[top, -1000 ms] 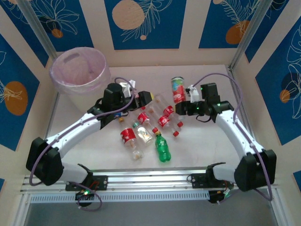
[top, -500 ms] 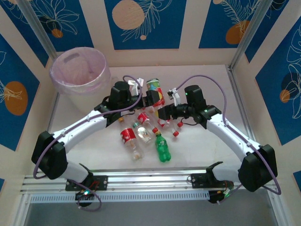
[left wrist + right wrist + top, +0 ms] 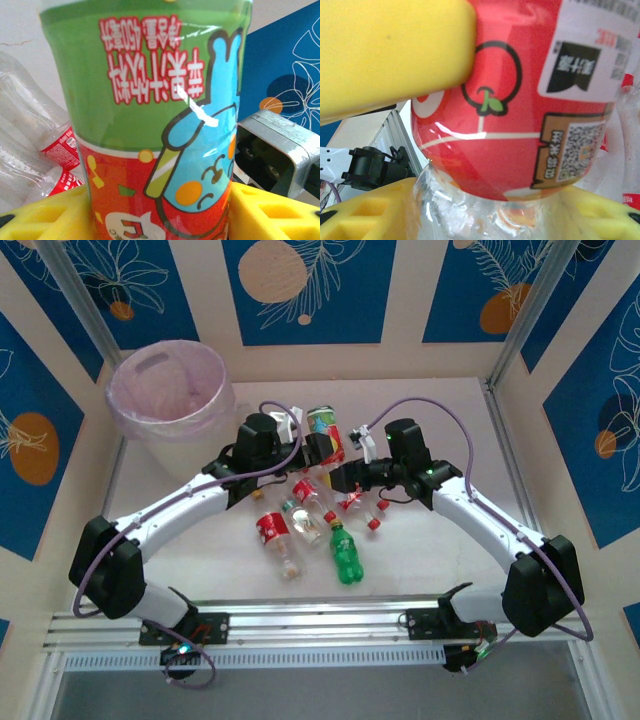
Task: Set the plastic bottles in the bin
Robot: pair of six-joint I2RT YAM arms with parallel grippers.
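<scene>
upper centre: left gripper [image 3: 318,448] and right gripper [image 3: 345,476] both clamped on one bottle [image 3: 325,430] — pads tight against its sides. bin [image 3: 185,437] upper left, mouth open. loose bottles [image 3: 345,552] crowd just below — bare table [image 3: 440,410] at right.

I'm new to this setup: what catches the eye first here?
A tall bottle with a green and red label, gripped mid-table between both arms' yellow fingers. Nearer the arms' bases lies a heap of small bottles, and a pale pink bin stands at the far left.
</scene>
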